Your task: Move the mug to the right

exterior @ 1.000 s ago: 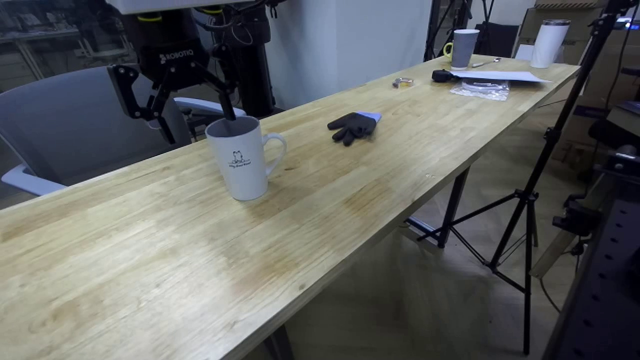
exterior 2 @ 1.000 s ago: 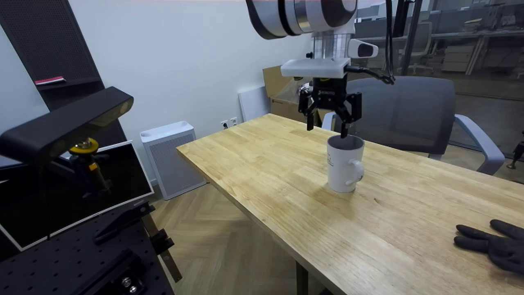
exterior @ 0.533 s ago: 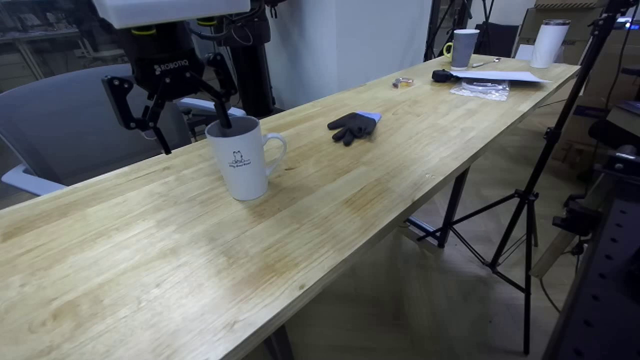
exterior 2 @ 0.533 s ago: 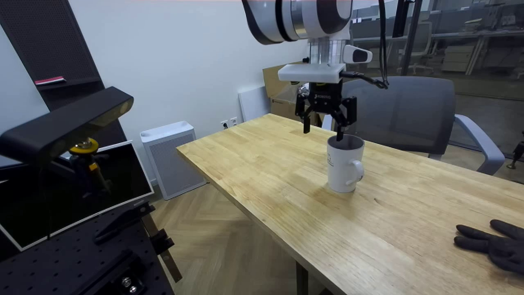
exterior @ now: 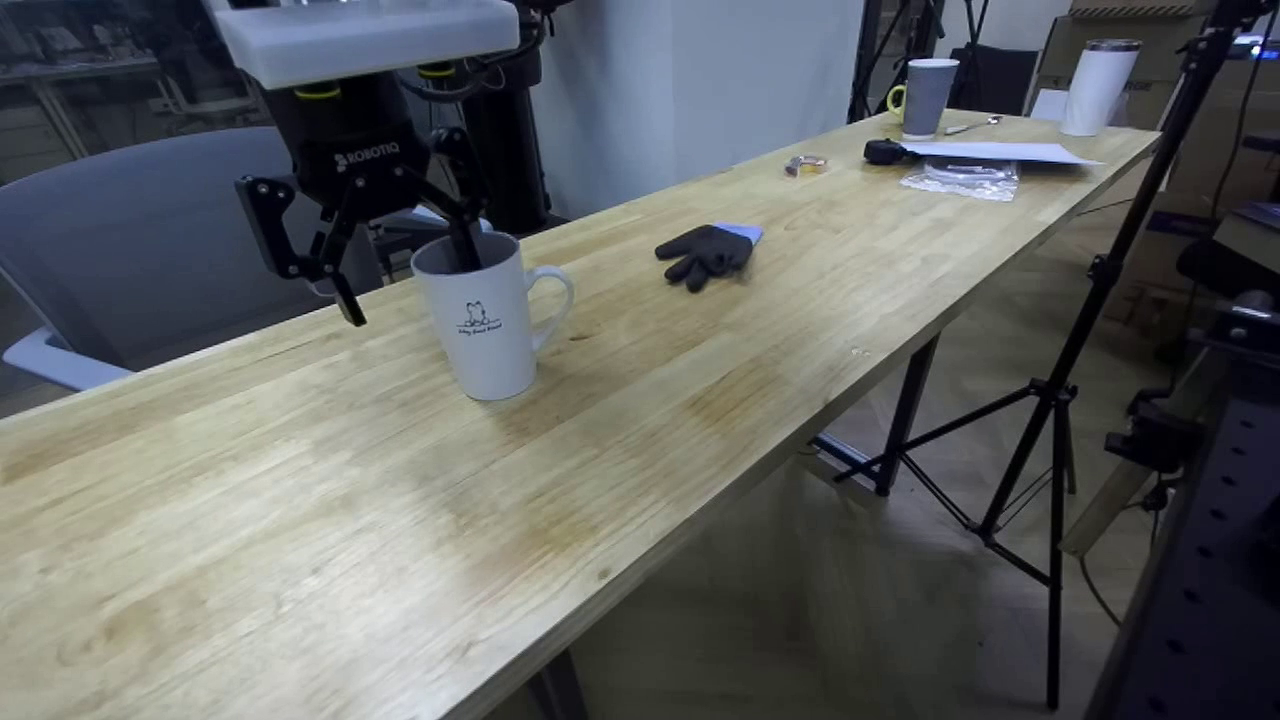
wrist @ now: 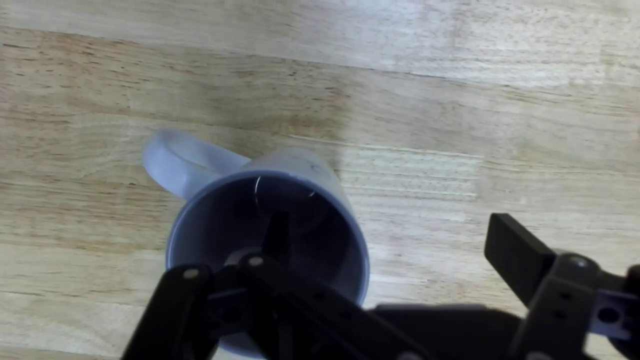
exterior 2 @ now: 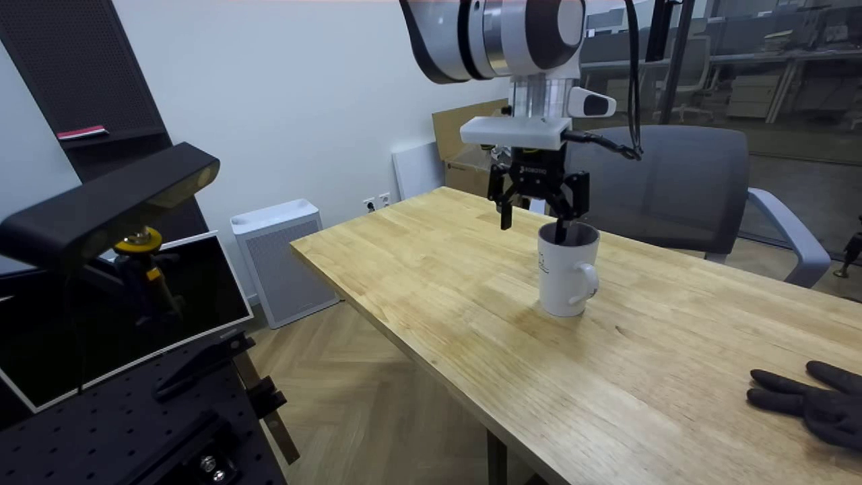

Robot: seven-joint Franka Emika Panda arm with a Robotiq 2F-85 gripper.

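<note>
The white mug (exterior: 490, 350) stands upright on the wooden table, handle to the right and a small dark logo on its side. It also shows in an exterior view (exterior 2: 564, 286) and in the wrist view (wrist: 315, 215). My gripper (exterior: 411, 291) is open above the table, pointing down; it also shows in an exterior view (exterior 2: 533, 231) and in the wrist view (wrist: 389, 222). One finger reaches down inside the mug's mouth, its tip partly hidden by the rim. The opposite finger (wrist: 517, 255) hangs outside, with a gap to the mug's wall.
A dark glove (exterior: 708, 252) lies on the table beyond the handle side. Farther off are a grey cup (exterior: 928, 100), a white tumbler (exterior: 1098, 90), papers (exterior: 1000, 151) and a plastic bag (exterior: 960, 180). A chair (exterior 2: 653, 188) stands against the table's edge.
My gripper has come down, and one finger has entered deeper into the mug. It shifted slightly left, then back right in an exterior view. The mug has not moved.
</note>
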